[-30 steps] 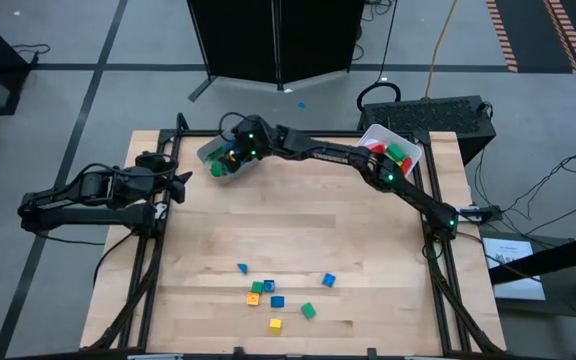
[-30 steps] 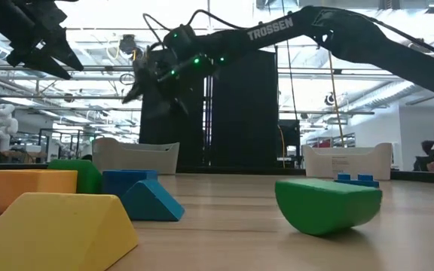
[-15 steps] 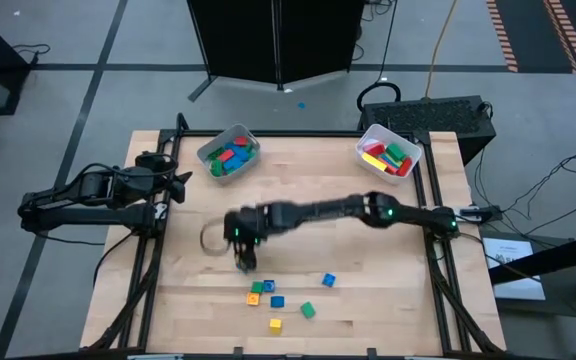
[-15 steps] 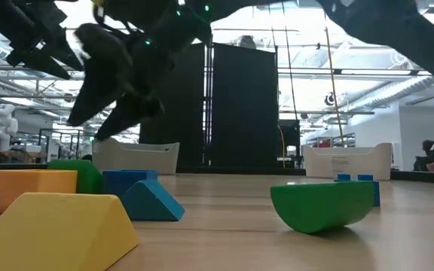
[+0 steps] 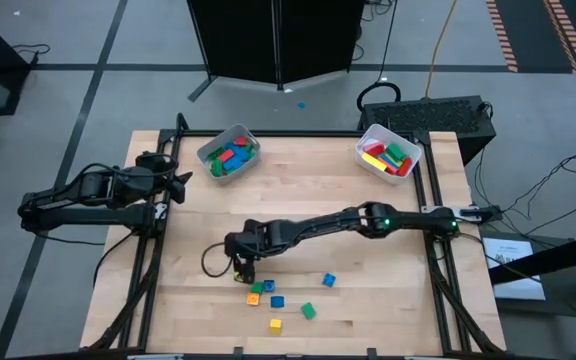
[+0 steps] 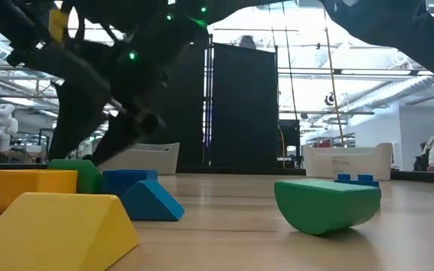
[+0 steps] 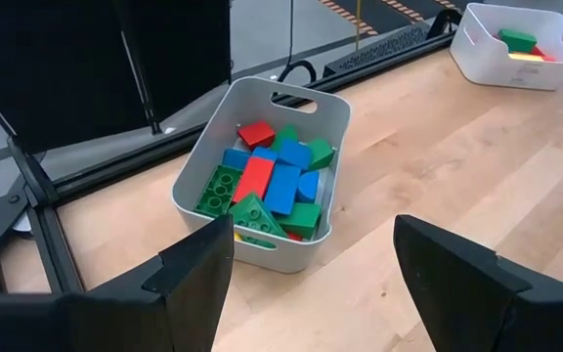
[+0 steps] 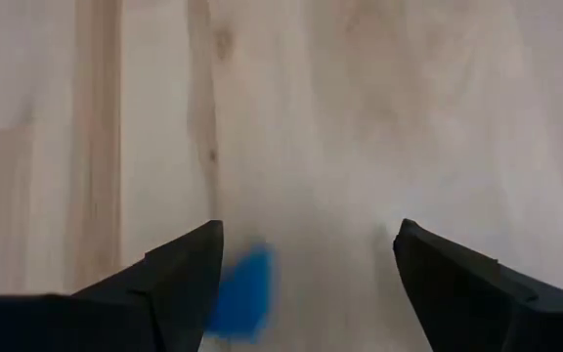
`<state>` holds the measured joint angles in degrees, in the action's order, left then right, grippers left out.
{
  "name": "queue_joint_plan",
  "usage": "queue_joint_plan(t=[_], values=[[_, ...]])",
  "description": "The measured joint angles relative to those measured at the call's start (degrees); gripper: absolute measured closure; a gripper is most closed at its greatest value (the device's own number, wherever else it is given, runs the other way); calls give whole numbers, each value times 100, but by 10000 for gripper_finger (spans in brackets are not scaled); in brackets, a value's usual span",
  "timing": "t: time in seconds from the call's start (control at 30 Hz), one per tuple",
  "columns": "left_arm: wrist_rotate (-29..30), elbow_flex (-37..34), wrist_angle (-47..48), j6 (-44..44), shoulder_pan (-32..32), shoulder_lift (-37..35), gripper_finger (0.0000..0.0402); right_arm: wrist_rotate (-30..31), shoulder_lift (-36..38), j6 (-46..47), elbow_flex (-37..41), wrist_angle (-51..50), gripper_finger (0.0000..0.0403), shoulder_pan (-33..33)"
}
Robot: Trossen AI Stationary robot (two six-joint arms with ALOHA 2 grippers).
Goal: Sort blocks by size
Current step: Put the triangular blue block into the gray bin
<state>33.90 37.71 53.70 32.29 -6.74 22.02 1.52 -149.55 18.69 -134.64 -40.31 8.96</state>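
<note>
Several small loose blocks lie near the table's near edge: an orange and a green one (image 5: 256,291), blue ones (image 5: 275,299) (image 5: 328,280), a green one (image 5: 308,311) and a yellow one (image 5: 275,324). My right gripper (image 5: 243,266) is open and hangs low just beyond them. In its wrist view a small blue block (image 8: 242,293) lies on the wood between the open fingers (image 8: 308,235), near one of them and apart from it. My left gripper (image 5: 180,186) waits open at the table's left edge, facing the far-left bin (image 7: 262,176).
Two white bins stand at the far edge: the far-left one (image 5: 229,153) holds blue, green and red blocks, the far-right one (image 5: 388,153) holds red, green and yellow ones. The right arm (image 5: 348,220) stretches across the table's middle. A green half-round block (image 6: 326,203) shows in the low view.
My right gripper has swung from over the far-left bin toward the table's near edge and come down low over the loose blocks, above the small blue one. My left arm has kept still.
</note>
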Motion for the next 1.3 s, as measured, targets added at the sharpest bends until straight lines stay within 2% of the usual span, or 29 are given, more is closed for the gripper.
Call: queue_joint_plan(t=[0.17,0.27,0.63,1.03,1.13,1.3], values=[[-9,-13,-6,0,0,-1,120,56,-223,377,3,64,114,168],[-43,-13,-5,3,2,-2,120,150,-254,449,23,30,130,197],[-42,-15,-5,2,1,-2,120,246,-260,623,23,-592,291,217],[-40,-15,-5,-11,1,-2,120,223,-71,172,66,-719,294,43],[-40,-17,-5,-13,0,-2,120,565,101,-85,97,-873,294,-196],[-38,-17,-7,-13,1,-2,120,907,447,-296,64,-205,294,-818]])
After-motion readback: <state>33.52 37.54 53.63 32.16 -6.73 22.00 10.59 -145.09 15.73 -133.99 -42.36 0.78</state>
